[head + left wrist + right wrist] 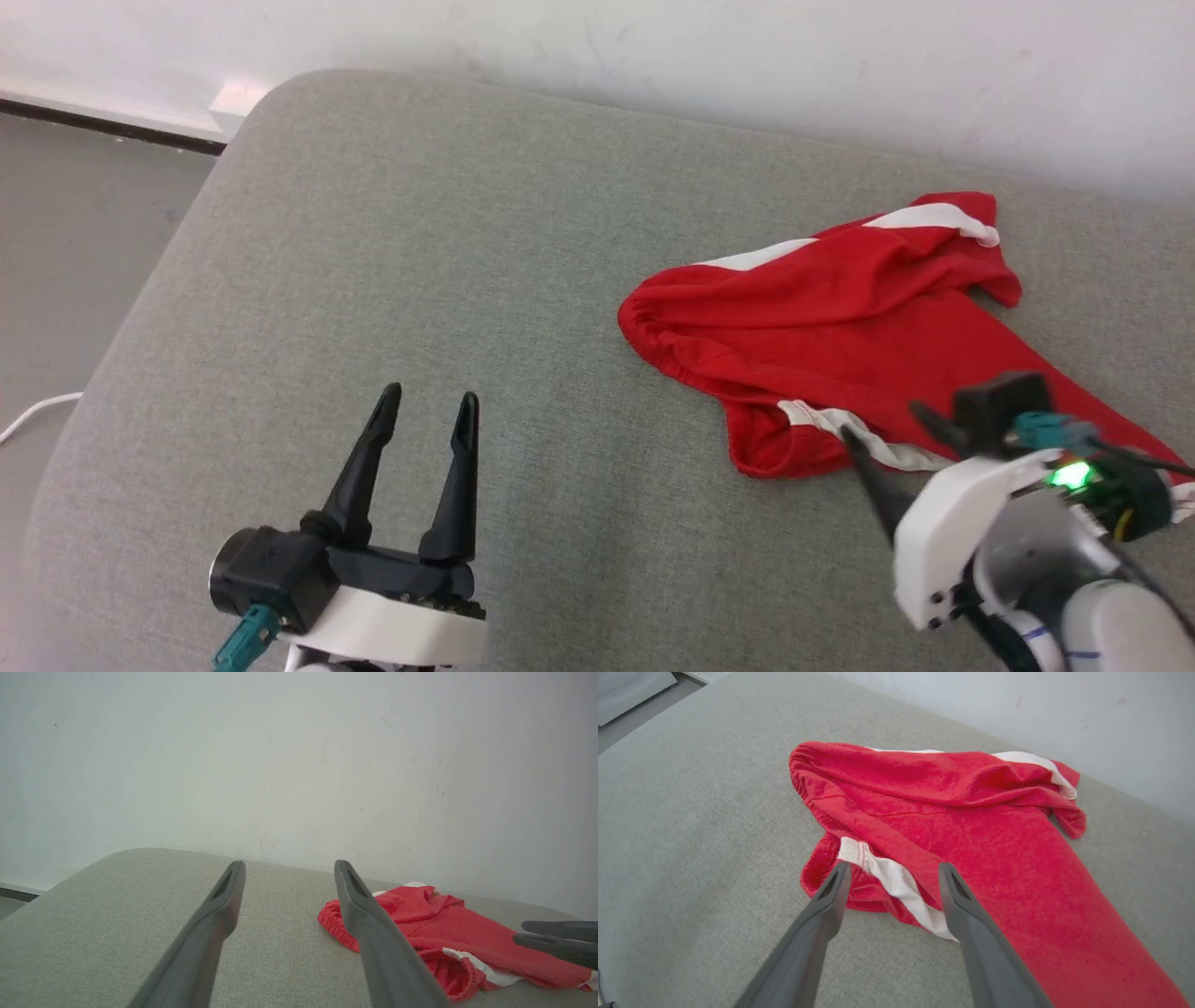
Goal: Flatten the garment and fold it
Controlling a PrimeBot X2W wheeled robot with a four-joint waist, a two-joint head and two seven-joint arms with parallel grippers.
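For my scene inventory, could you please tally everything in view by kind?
Garments: 1, the red shorts
Grippers: 2, the left gripper and the right gripper, both open
Cushions: 1, the grey cushion
Cables: 2, the white cable and the black cable on the right gripper
Total: 6

The shorts (840, 317) are bright red with white stripes (761, 254) (the waistband (644, 336) is red too). The cushion (420, 233) is plain grey-green cloth, the wall (747, 56) white. The left claw (430, 392) and right claw (894, 865) are black on white housings (401, 635); one lamp (1071, 476) glows green.
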